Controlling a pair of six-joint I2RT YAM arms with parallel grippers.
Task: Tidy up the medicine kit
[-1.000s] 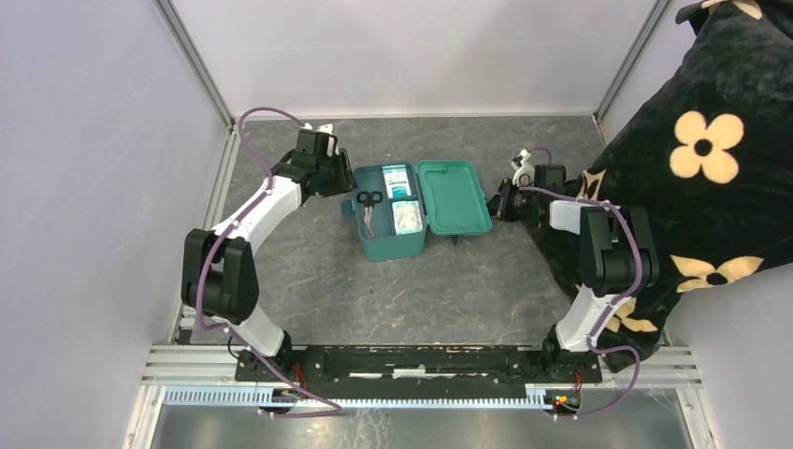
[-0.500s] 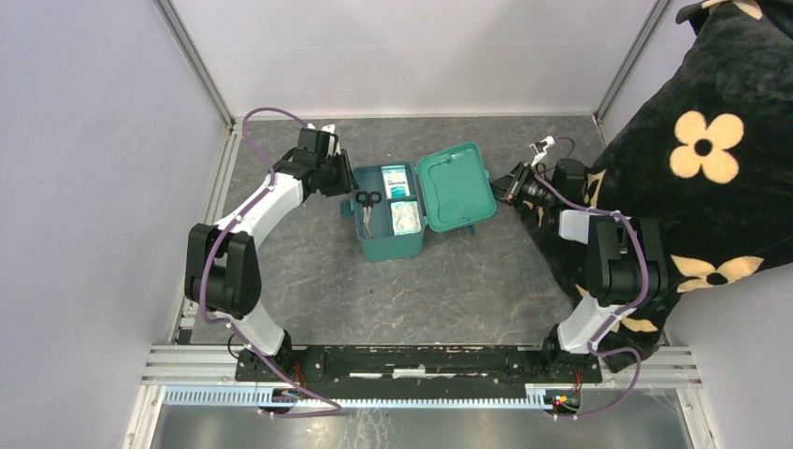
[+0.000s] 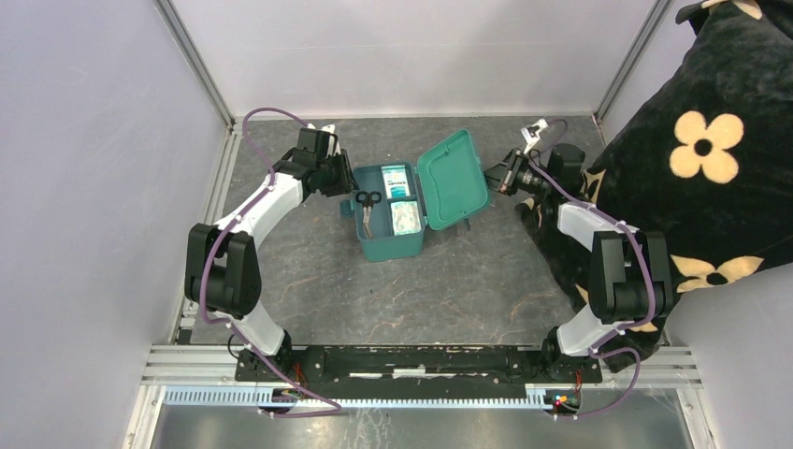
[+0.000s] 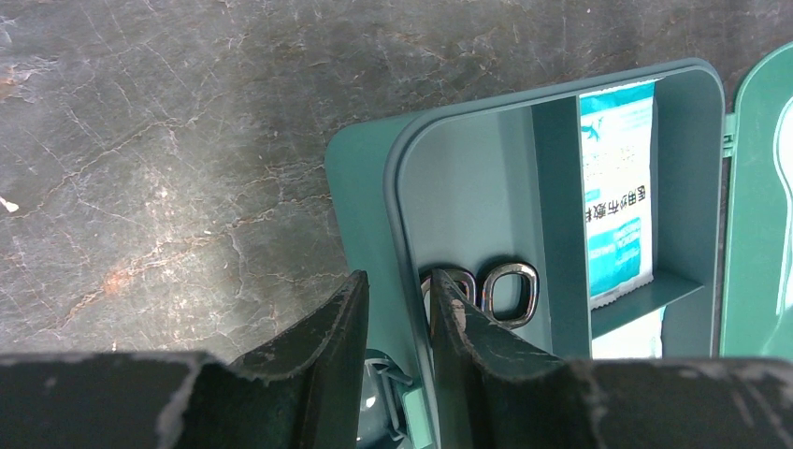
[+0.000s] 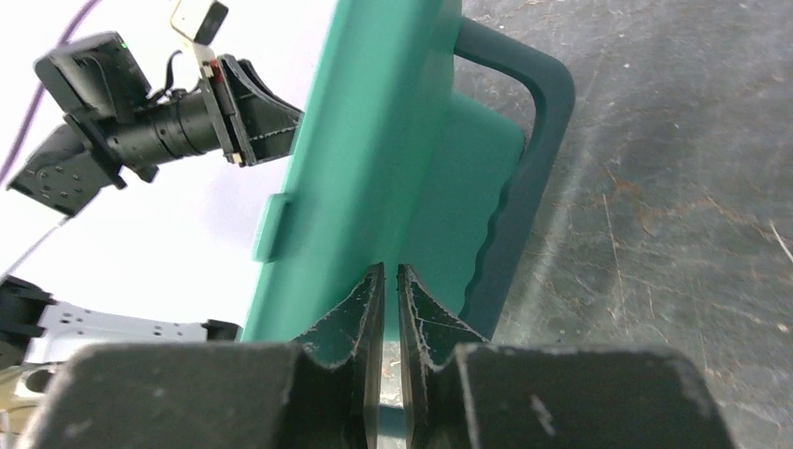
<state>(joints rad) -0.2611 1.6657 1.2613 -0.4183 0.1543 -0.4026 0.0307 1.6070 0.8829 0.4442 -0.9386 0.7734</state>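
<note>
Your table (image 3: 449, 281) is a dark grey, stone-veined surface, matte and scuffed. A soft black cloth (image 3: 711, 140) with cream flowers hangs over its right edge.

At the table's far middle sits the medicine kit (image 3: 388, 248), a teal-green box of smooth moulded plastic with rounded corners and inner dividers. Its lid (image 3: 452, 180) stands tilted up on the right side. It is glossy, with a darker teal loop handle (image 5: 533, 168) on its outer face.

Inside, a white-and-blue printed packet (image 3: 396, 181) lies in the far compartment and a white textured packet (image 3: 405, 216) in the near one. Black-handled metal scissors (image 3: 368, 208) fill the long left compartment.

Your left gripper (image 4: 399, 281) pinches the kit's left wall, one finger inside and one outside. Your right gripper (image 5: 390, 271) is nearly pressed together, pushing against the lid's outer side.
</note>
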